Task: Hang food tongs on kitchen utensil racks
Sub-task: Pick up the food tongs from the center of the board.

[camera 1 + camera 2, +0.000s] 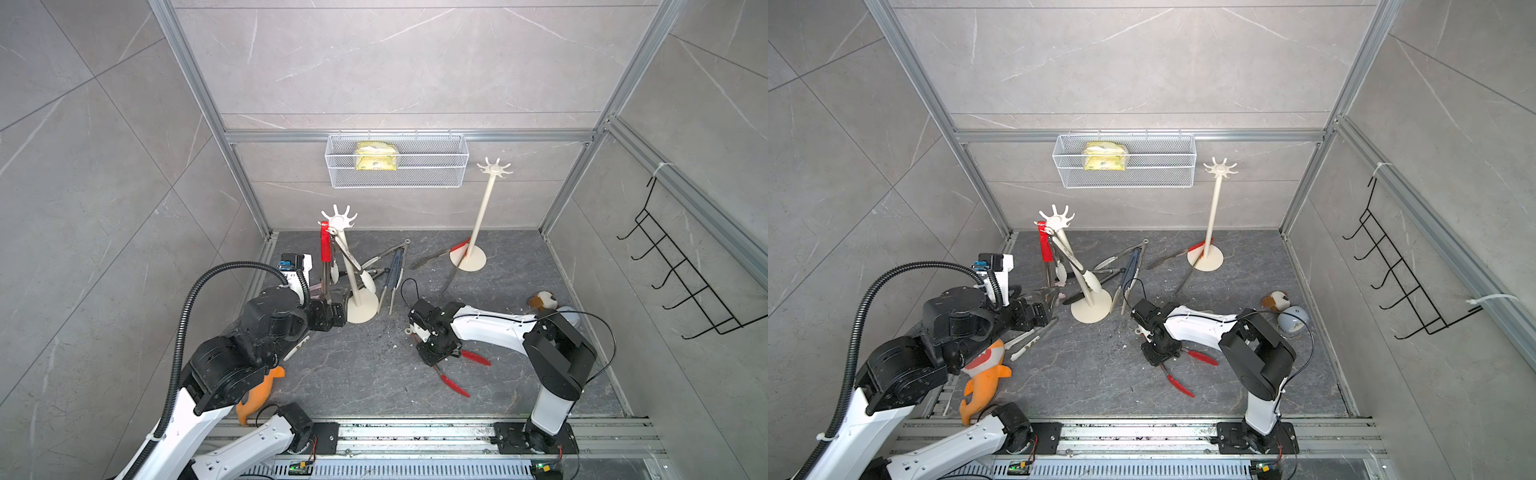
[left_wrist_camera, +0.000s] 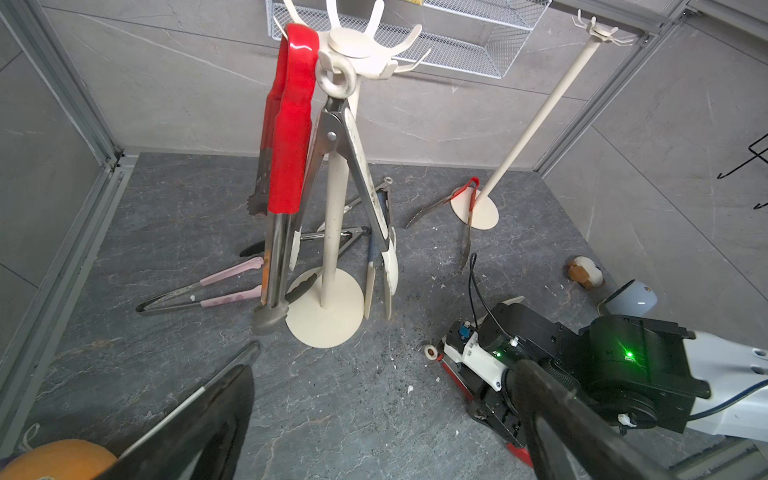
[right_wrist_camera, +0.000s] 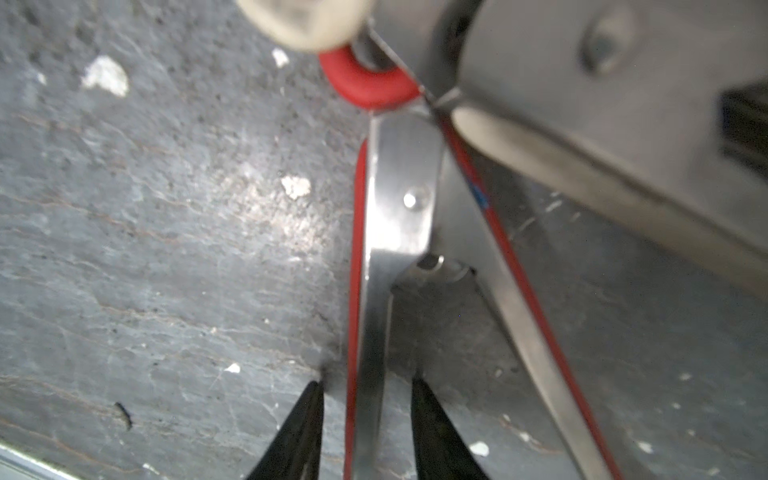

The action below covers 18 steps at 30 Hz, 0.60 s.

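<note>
Red-tipped tongs are lying flat on the tabletop, right of the near rack and closer to the robot than its base. Right gripper is straddling only one arm, near the hinge. Fingers are sitting either side of it with what looks like a sliver of gap. That wrist view is blurry, so I'm not calling it a grip yet.

Risks I'm seeing:
- One-arm pinch on smooth steel with the long end hanging out: tongs are likely pivoting or slipping on the lift.
- Fingers are working right down at the tabletop and could be jamming on it before they bite.
- Hold is sitting close to the ring, so the gripper may be crowding any hook.
- Near rack is carrying a red-sleeved pair and a cream-tipped pair on a small base. A nudge could be tipping it.
- Left gripper is hanging wide open and empty just left of the near rack's base, steadying nothing.

Tongs themselves: steel V sprung open, red tips, red edging along the arms, red ring at the hinge end, one rivet showing.
</note>
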Each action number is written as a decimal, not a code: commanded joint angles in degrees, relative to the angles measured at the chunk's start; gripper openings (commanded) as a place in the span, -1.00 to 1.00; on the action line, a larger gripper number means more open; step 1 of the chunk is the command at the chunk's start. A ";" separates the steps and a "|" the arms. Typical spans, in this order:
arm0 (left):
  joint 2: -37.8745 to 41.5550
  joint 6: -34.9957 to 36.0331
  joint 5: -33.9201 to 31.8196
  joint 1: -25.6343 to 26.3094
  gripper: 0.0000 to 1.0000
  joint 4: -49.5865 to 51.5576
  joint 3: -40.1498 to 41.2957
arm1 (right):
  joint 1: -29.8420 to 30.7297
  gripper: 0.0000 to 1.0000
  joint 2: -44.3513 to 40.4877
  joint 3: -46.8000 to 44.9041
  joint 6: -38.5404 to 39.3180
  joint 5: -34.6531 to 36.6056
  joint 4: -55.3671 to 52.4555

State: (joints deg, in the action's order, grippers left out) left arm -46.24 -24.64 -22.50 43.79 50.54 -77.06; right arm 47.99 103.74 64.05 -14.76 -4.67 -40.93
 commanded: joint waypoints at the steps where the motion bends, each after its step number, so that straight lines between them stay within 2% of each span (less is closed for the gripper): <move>1: 1.30 2.41 -1.23 0.17 0.99 -3.67 -0.04 | 0.34 -0.30 1.86 0.02 0.92 1.68 0.50; 18: 0.78 5.30 1.06 0.24 0.99 -5.11 -0.95 | 0.31 -0.72 3.04 2.57 3.75 2.65 0.15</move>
State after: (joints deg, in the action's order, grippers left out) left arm -45.21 -21.04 -21.96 43.79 47.83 -76.88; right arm 48.14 105.14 65.80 -12.47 -3.16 -40.80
